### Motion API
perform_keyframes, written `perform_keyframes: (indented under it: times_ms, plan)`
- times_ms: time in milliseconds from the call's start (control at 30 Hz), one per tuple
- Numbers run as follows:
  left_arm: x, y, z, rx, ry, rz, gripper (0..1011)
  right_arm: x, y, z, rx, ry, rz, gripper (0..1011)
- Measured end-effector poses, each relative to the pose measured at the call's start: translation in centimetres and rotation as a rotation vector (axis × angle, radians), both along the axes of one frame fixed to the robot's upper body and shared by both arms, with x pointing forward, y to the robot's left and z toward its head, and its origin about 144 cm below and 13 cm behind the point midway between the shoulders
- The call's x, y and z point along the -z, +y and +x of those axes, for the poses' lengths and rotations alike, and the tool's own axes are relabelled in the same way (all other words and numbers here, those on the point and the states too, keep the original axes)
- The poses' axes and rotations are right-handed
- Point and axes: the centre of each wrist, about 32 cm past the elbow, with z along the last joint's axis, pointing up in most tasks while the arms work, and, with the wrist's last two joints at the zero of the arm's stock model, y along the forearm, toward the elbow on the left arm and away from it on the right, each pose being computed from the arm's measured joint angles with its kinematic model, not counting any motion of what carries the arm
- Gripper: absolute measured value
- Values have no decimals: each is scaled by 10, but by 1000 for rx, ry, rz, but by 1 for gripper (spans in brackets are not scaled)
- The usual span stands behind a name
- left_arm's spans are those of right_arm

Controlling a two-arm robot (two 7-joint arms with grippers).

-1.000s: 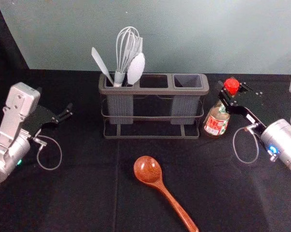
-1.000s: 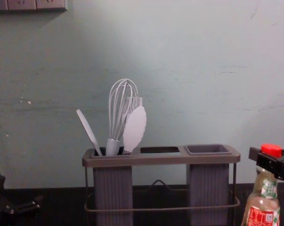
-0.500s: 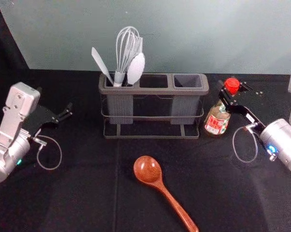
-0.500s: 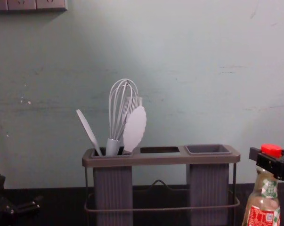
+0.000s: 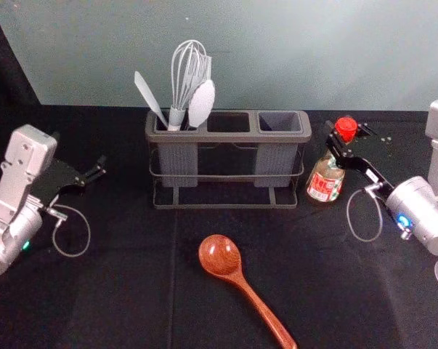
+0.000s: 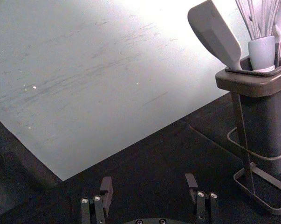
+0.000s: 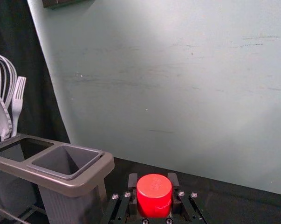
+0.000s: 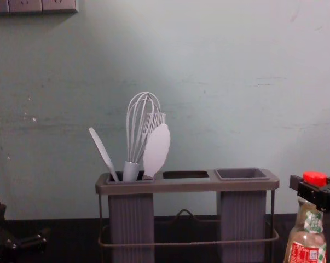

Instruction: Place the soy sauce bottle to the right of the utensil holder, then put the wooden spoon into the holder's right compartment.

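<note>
Right pincer (image 7: 153,180): clenched on the soy sauce bottle (image 5: 326,177) at the red cap (image 7: 154,197), touching from both sides, spread no wider than that. Bottle body below the pincer, roughly upright, just beside the utensil holder (image 5: 229,137) on the pincer's left; hard to tell whether fully resting on the table (image 5: 117,291). Probably glass: stiff, smooth, heavier low down, apt to swing or tip from so high a hold, breakable if dropped. Best to let the base settle before letting go. Left of the right pincer and nearer the robot, lying on the table: the wooden spoon (image 5: 256,299), likely light, rigid, a bit slick; best taken mid-handle for the right compartment (image 5: 280,122), just left of this same pincer. Left pincer (image 6: 148,179), off the holder's other side: released, fingers wide apart, holding nothing.
</note>
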Motion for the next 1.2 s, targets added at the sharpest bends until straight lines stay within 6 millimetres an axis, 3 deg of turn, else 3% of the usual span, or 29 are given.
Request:
perform_keyframes:
  times_ms: [100, 600, 767, 1200]
  plan:
    - [0, 0, 0, 0, 0, 0, 1011, 0, 0, 1, 2, 4, -3, 408]
    - [0, 0, 0, 0, 0, 0, 1011, -12, -6, -5, 17, -40, -2, 915]
    - [0, 0, 0, 0, 0, 0, 1011, -20, -8, -13, 16, -64, -5, 1003]
    - [0, 0, 0, 0, 0, 0, 1011, -28, 4, -54, -9, -49, -36, 1002]
